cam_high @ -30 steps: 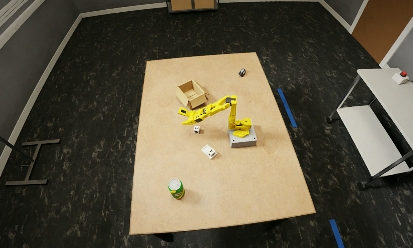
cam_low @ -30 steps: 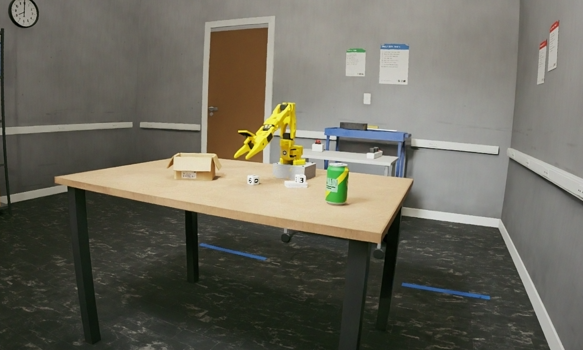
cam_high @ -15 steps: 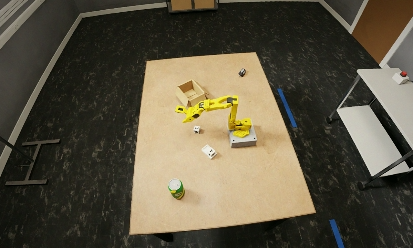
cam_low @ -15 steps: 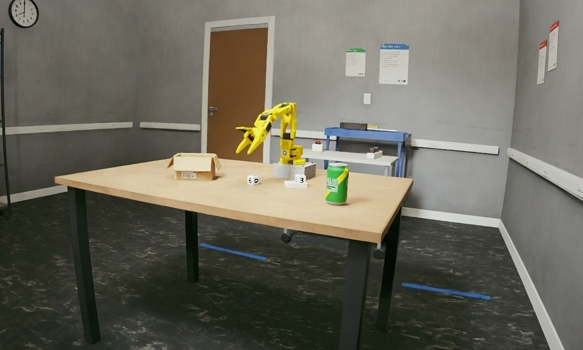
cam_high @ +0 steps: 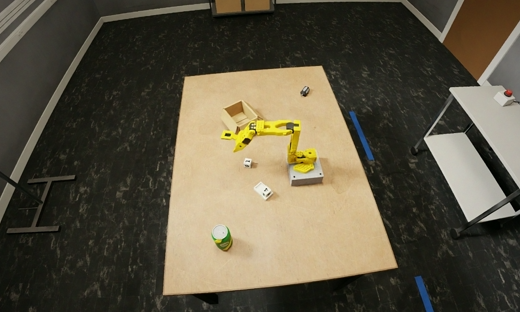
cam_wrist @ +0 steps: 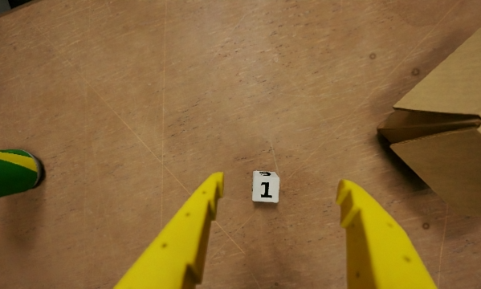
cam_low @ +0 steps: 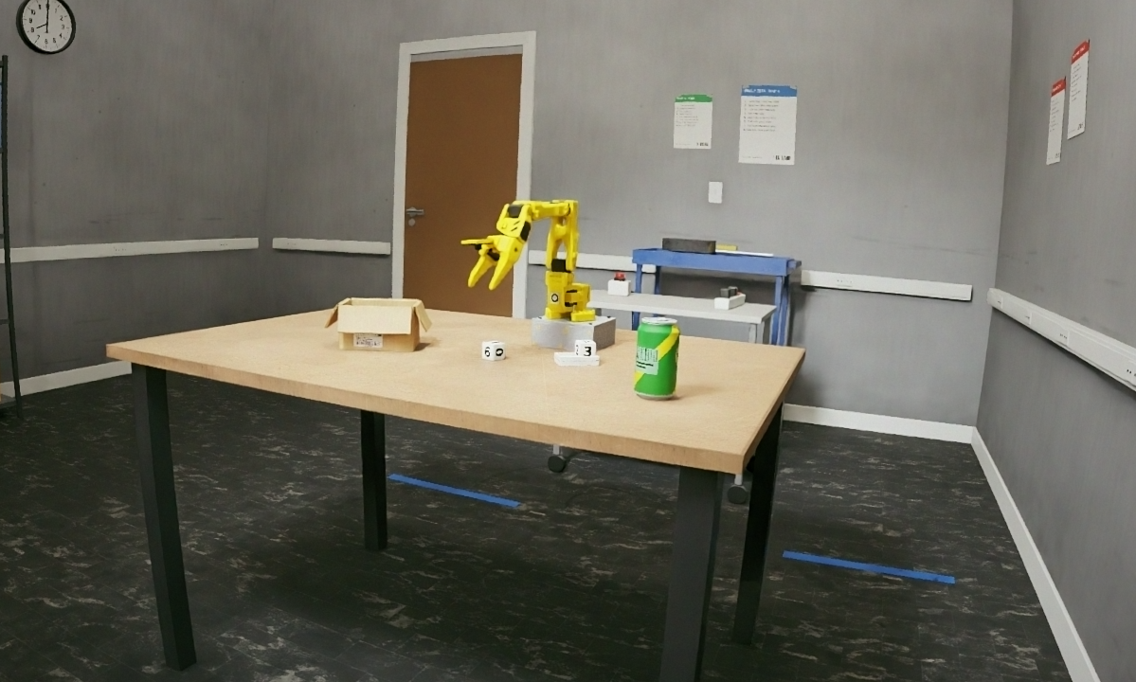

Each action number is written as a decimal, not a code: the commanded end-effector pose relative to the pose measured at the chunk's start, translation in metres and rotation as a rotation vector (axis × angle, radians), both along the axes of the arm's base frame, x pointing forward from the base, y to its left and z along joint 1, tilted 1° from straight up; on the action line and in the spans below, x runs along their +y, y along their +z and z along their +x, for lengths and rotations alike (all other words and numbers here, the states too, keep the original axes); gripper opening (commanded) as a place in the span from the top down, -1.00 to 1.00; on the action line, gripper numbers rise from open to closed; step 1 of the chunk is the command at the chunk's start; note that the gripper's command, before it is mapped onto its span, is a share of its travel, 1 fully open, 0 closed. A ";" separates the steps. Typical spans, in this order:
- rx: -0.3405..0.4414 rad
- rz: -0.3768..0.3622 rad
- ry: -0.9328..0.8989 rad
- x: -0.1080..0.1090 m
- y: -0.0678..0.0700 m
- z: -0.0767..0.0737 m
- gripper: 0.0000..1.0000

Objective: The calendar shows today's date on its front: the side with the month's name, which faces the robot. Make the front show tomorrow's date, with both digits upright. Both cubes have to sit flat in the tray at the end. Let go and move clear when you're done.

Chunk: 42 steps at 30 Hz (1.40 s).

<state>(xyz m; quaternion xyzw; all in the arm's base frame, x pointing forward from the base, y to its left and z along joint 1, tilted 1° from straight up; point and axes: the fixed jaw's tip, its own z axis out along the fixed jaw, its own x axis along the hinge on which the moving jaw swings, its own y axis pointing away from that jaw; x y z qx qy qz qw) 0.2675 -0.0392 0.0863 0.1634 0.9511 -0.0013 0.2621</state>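
A white loose cube point(cam_high: 247, 163) point(cam_low: 494, 349) point(cam_wrist: 266, 187) lies flat on the table, a black 1 on top; a 6 and a 0 show on its sides in the exterior view. The white tray point(cam_high: 259, 187) point(cam_low: 575, 360) stands apart from it, nearer the can. A second cube point(cam_high: 266, 191) point(cam_low: 586, 349) sits at one end of the tray, a 4 on top and a 3 on a side. The tray's front with the month is hidden. My gripper point(cam_high: 236, 149) point(cam_low: 482, 284) point(cam_wrist: 281, 179) is open and empty, high above the table, pointing down; the loose cube appears between its fingers in the wrist view.
An open cardboard box point(cam_high: 230, 118) point(cam_low: 376, 318) point(cam_wrist: 445, 160) stands beyond the loose cube. A green can point(cam_high: 222, 238) point(cam_low: 656, 360) point(cam_wrist: 9, 175) stands on the opposite side. A small dark and grey object point(cam_high: 305, 91) lies near the table's far corner.
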 end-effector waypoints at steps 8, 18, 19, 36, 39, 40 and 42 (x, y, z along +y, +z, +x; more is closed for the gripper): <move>0.027 0.013 0.000 0.005 0.016 -0.006 0.30; 0.043 0.017 -0.002 0.005 0.018 -0.009 0.30; 0.043 0.017 -0.002 0.005 0.018 -0.009 0.30; 0.229 0.047 -0.003 0.006 -0.025 -0.016 0.30; 0.290 0.057 -0.003 0.007 -0.038 -0.020 0.30; 0.290 0.057 -0.003 0.007 -0.038 -0.020 0.30; 0.351 0.066 -0.004 0.008 -0.052 -0.024 0.30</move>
